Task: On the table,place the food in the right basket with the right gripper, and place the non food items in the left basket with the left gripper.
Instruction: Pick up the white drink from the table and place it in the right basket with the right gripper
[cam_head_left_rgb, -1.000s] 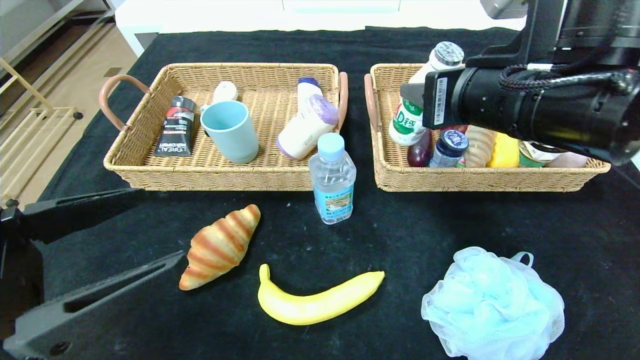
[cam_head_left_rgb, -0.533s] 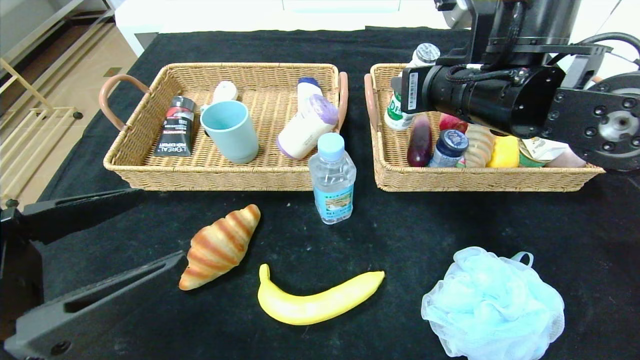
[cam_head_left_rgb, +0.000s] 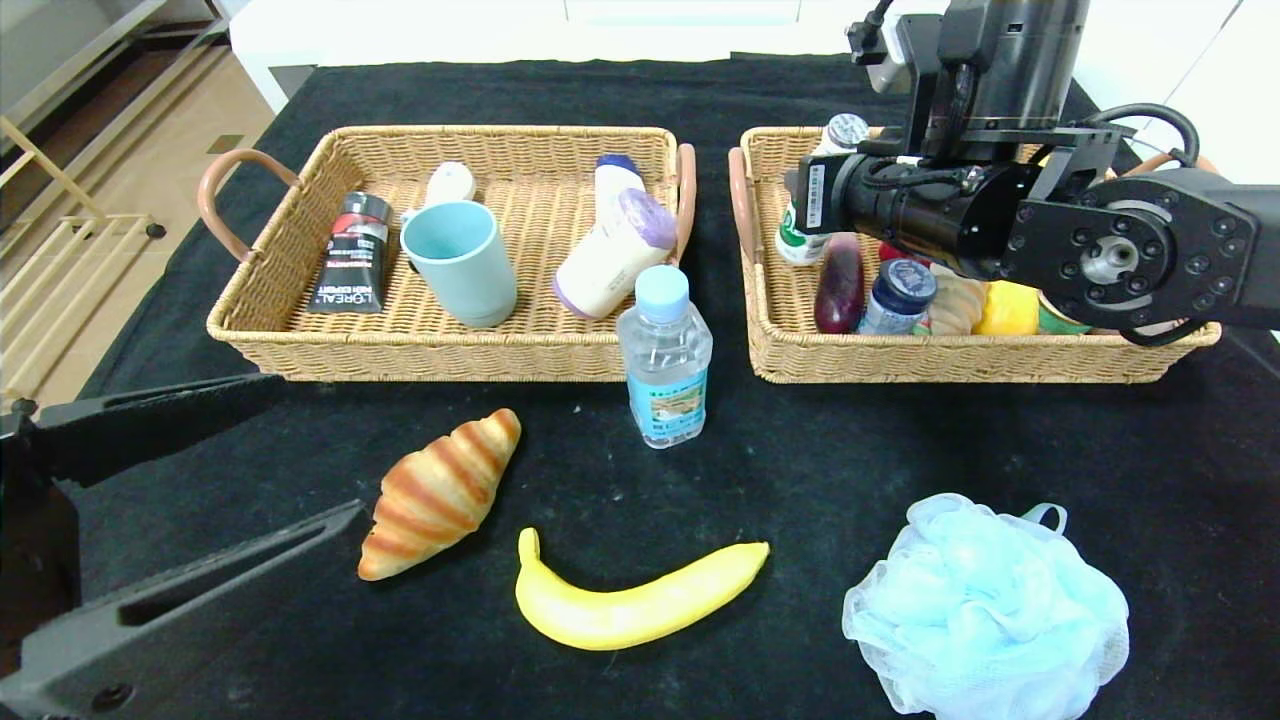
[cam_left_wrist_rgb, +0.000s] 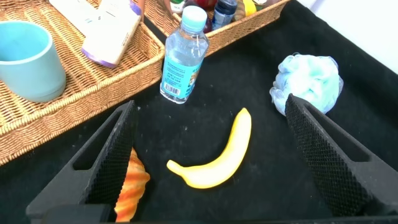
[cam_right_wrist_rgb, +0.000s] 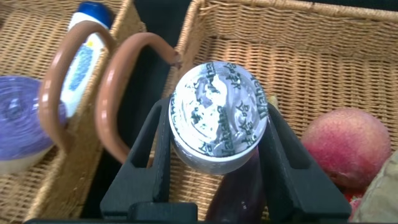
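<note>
The white yogurt bottle (cam_head_left_rgb: 815, 190) stands clamped in the right gripper (cam_right_wrist_rgb: 214, 163) at the far left corner of the right basket (cam_head_left_rgb: 960, 358), close to its left handle (cam_head_left_rgb: 738, 205), beside an eggplant (cam_head_left_rgb: 840, 283) and a peach (cam_right_wrist_rgb: 345, 146). Across a narrow gap lies the left basket (cam_head_left_rgb: 430, 350). On the open black surface (cam_head_left_rgb: 830, 450) nearer stand a water bottle (cam_head_left_rgb: 664, 356), croissant (cam_head_left_rgb: 440, 492), banana (cam_head_left_rgb: 630, 602) and bath pouf (cam_head_left_rgb: 985, 610). The left gripper (cam_left_wrist_rgb: 205, 155) hovers wide open, near left.

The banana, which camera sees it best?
The head view: the whole banana lies unblocked on the black table. The left wrist view also shows all of it, between the open left gripper's fingers. The right wrist view misses it.
</note>
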